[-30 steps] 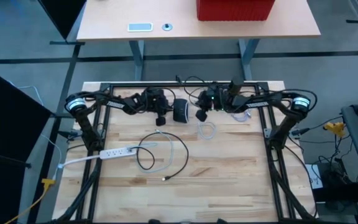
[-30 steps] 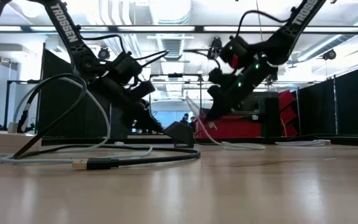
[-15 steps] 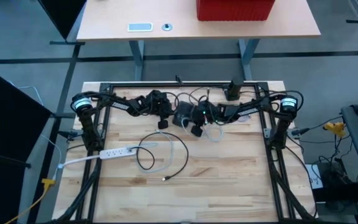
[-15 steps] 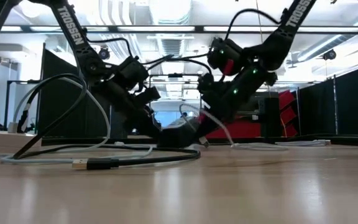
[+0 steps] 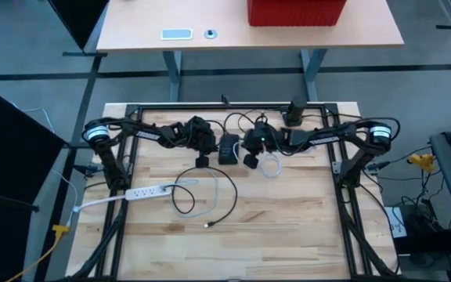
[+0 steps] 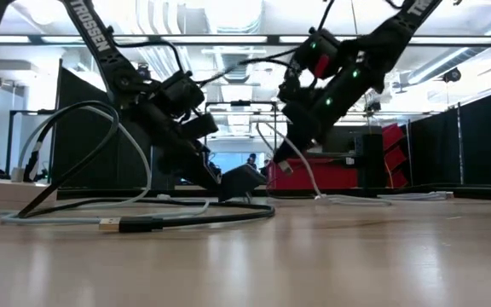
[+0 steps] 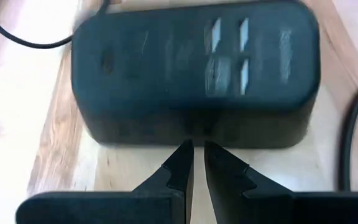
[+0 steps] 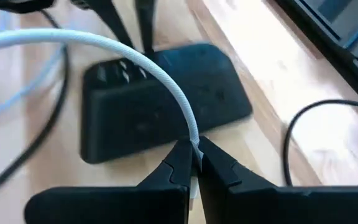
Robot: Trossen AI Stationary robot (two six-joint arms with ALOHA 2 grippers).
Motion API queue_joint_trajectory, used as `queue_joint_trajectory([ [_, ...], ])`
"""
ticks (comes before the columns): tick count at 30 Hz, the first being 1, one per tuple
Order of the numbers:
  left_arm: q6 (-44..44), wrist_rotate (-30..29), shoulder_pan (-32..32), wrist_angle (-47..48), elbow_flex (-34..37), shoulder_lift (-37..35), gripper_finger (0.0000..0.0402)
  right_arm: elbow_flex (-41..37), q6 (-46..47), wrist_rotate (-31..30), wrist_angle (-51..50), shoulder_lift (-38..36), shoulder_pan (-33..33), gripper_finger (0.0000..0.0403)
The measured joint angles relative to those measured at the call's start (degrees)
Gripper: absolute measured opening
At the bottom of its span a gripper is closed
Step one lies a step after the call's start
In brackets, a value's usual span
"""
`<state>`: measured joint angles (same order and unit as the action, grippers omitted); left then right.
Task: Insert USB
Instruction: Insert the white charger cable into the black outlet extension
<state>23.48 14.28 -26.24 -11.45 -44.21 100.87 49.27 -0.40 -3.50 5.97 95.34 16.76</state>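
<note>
High view: nearest, a black cable (image 5: 210, 205) loops on the tabletop (image 5: 288, 227) in front of the black USB hub (image 5: 229, 148). Left end effector (image 5: 203, 160), nearly closed and empty, sits just left of the hub; right end effector (image 5: 250, 160), just right of it, pinches the white USB cable (image 5: 269, 165).

I have my left gripper (image 7: 194, 163) almost closed, low at twelve o'clock; my right gripper (image 8: 194, 163) hangs beside it, pinched closed.

Right claw (image 6: 281, 162) lifted white cable (image 8: 160, 74) back up, away from black hub (image 5: 229, 148).
</note>
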Motion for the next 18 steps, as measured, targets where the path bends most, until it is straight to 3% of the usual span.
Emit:
queue_joint_trajectory([
  [8,0.0,-1.06,-0.17,-0.97,0.22,-0.29,0.0027,0.65,1.54,3.91,10.56,10.03,0.54,0.0001],
  [10,-0.26,-1.16,-0.17,-1.52,0.22,-1.1,0.0027,0.86,2.63,3.47,9.16,10.93,0.54,0.0],
  [18,0.72,-1.18,-0.08,5.44,-0.01,-8.65,0.0027,0.62,2.14,6.03,-0.46,5.23,0.13,0.0],
])
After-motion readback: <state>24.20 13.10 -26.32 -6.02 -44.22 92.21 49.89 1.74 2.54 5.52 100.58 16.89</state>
